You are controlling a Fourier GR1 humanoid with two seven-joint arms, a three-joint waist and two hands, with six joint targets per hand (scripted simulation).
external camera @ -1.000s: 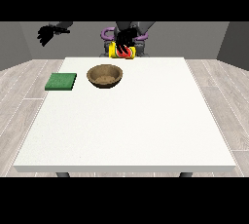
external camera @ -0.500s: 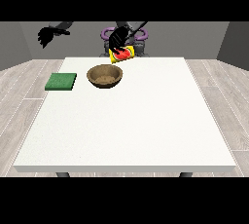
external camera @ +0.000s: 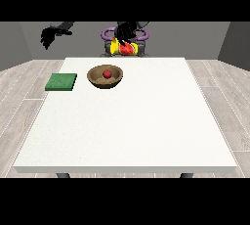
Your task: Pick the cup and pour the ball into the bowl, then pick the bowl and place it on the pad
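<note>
A brown bowl (external camera: 105, 77) sits on the white table (external camera: 132, 121) near its far edge, and a small red ball (external camera: 107, 74) lies inside it. Behind and to the right of the bowl, a yellow and red cup (external camera: 125, 48) hangs tilted above the table's far edge. The hand nearer the view's right (external camera: 126, 32) is curled on the cup from above. A flat green pad (external camera: 61, 81) lies left of the bowl. The hand at the view's left (external camera: 51, 34) is raised well off the table beyond the pad, with relaxed fingers holding nothing.
The robot's purple and grey torso (external camera: 124, 37) stands just behind the table's far edge. Wooden floor surrounds the table on both sides.
The red ball now lies in the bowl, which looked empty before. The cup has shifted slightly back and right with the hand still on it. The other hand has barely moved.
</note>
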